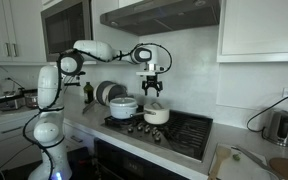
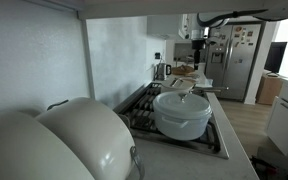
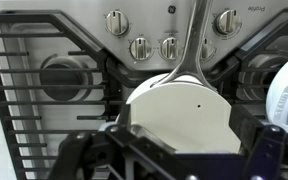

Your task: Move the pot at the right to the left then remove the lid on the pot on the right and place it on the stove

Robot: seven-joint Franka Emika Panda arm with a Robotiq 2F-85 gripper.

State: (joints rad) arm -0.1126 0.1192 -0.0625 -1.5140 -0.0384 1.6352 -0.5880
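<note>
Pot [image 1: 156, 114] and lid [image 3: 179, 112] sit together on the stove [image 1: 189, 132], toward its front, just beside a wider pot [image 1: 123, 106] that carries a domed lid [image 2: 182, 100]. In the wrist view the lid shows as a flat, pale disc covering the pot, with a long shiny handle [image 3: 194, 40] running from its far edge toward the row of round knobs [image 3: 141, 47]; dark grates [image 3: 44, 110] spread out to one side of it, and the wider pot's white wall is cut off by the picture's edge on the other side. The end effector [image 1: 152, 90] hangs directly above the lid, apart from it with a clear gap in an exterior view. Its dark fingers [image 3: 94, 150] are spread wide, one on each side of the disc in the wrist view, pinching nothing. From the side-on exterior view the wider pot fills the middle of the stove and I can see the smaller pot just behind it. The stove is set into a pale countertop [image 1: 89, 124], and a metal kettle [image 1: 279, 127] stands on that countertop well apart from the pots, past the far end of the stove
</note>
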